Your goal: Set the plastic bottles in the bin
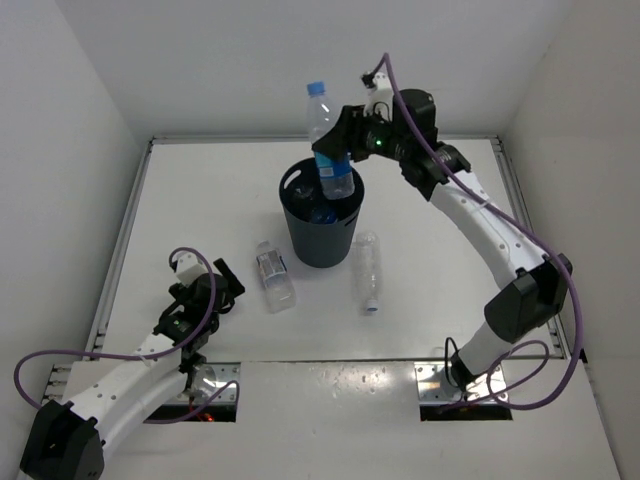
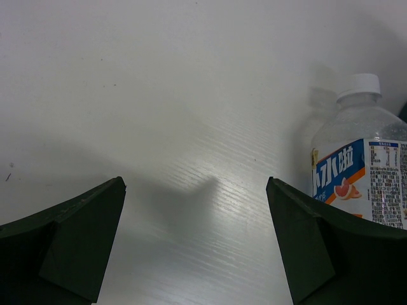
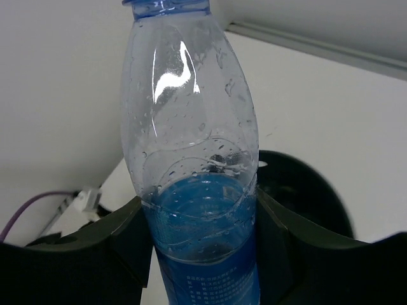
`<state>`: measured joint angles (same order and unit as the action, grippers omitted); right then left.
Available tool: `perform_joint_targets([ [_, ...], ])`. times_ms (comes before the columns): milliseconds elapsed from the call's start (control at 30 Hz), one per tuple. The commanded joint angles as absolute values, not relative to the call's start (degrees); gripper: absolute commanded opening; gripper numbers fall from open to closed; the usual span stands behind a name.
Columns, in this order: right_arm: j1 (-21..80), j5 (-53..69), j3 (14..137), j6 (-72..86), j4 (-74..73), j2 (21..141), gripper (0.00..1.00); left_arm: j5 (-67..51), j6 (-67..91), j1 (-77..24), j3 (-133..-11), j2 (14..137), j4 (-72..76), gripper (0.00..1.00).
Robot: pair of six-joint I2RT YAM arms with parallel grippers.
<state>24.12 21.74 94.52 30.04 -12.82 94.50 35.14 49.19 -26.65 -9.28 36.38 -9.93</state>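
Near the near-left corner of the tabletop (image 1: 180, 200), the left claw (image 1: 218, 288) hangs low over the surface with its two fingers (image 2: 76, 235) spread wide, and only bare table shows between them. Just outside its right finger lies the labelled bottle (image 2: 362, 171), on its side. From above its label looks white-grey, and the wrist view shows a blue and orange part of the label and a white cap. This bottle (image 1: 272, 272) is between the left claw and the bin (image 1: 322, 245), near the bin's foot. On the other side of the bin's foot lies the unlabelled bottle (image 1: 368, 270), with its cap toward the near edge. The bin stands about in the middle of the tabletop, a little toward the far edge. Inside it I can see something clear and blue, probably a bottle, but it is too dark to tell more. Directly above the bin's mouth, the right claw (image 3: 203, 244) pinches the blue-label bottle (image 1: 322, 125) at its label, one finger on each side. The bottle is almost upright with its cap up, and its base is over the bin's opening, at about the level of the rim.
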Motion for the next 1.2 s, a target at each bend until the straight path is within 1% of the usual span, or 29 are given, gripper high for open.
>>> perform_joint_targets([
  [0, 27.15, 26.02, 93.78, 29.01, -8.88, 91.05, 0.16, 35.16, 49.66, -27.16, -11.34, 36.39, -8.35, 1.00],
  [367, 27.16, 26.54, 93.78, 29.00, -8.88, 92.20, 0.16, 35.16, 49.66, -27.16, -11.34, 35.86, -8.35, 1.00],
  [433, 27.16, 26.54, 93.78, 29.00, -8.88, 92.20, 0.21, 35.16, 49.66, -27.16, -11.34, 35.86, -8.35, 1.00],
  [500, 27.16, 26.54, 93.78, 29.00, -8.88, 92.20, 0.33, 35.16, 49.66, -27.16, -11.34, 35.86, -8.35, 1.00],
  [533, 27.16, 26.54, 93.78, 29.00, -8.88, 92.20, 0.50, 35.16, 49.66, -27.16, -11.34, 35.86, -8.35, 1.00],
  [567, 27.16, 26.54, 93.78, 29.53, -8.88, 92.20, 0.59, 35.16, 49.66, -27.16, -11.34, 35.86, -8.35, 1.00],
  [600, 27.16, 26.54, 93.78, 29.53, -8.88, 92.20, 0.73, 35.16, 49.66, -27.16, -11.34, 35.86, -8.35, 1.00],
  [667, 27.16, 26.54, 93.25, 29.53, -8.88, 92.20, 0.79, 35.16, 49.66, -27.16, -11.34, 35.86, -8.35, 1.00],
  [800, 26.54, 26.02, 93.25, 29.53, -8.88, 92.20, 0.83, 35.16, 49.66, -27.16, -11.34, 35.86, -8.35, 1.00],
  [1033, 26.54, 25.49, 93.25, 29.53, -8.88, 92.20, 0.84, 35.16, 49.66, -27.16, -11.34, 35.86, -8.35, 1.00],
  [1167, 24.18, 24.87, 94.65, 29.53, -8.88, 92.20, 0.84, 35.16, 49.66, -27.16, -11.34, 35.86, -8.35, 1.00],
])
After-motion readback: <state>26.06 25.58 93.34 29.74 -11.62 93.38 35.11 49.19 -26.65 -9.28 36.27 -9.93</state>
